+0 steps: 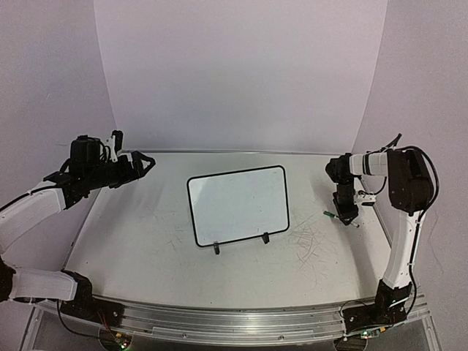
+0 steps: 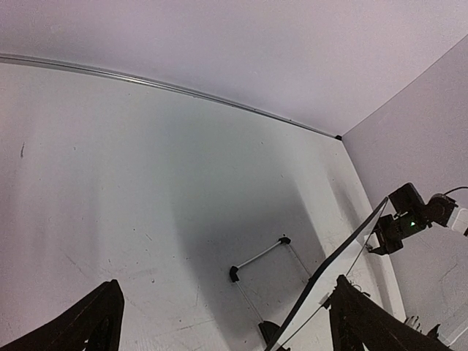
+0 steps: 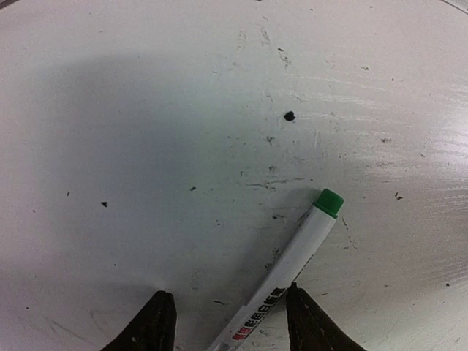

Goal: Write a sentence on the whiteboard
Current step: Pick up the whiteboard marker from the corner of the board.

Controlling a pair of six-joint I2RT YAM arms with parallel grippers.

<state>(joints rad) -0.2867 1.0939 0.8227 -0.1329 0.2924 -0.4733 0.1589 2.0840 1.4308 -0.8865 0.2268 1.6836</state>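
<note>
My right jaws hang half open, low over the white worktop [image 1: 146, 241]. A white, green-capped marker pen [image 3: 281, 269] lies between them, ungripped, just beside the right finger. The small black-rimmed rectangular whiteboard [image 1: 238, 205] stands mid-worktop, at nine o'clock from them. My left jaws gape empty, raised at its ten o'clock.
</note>
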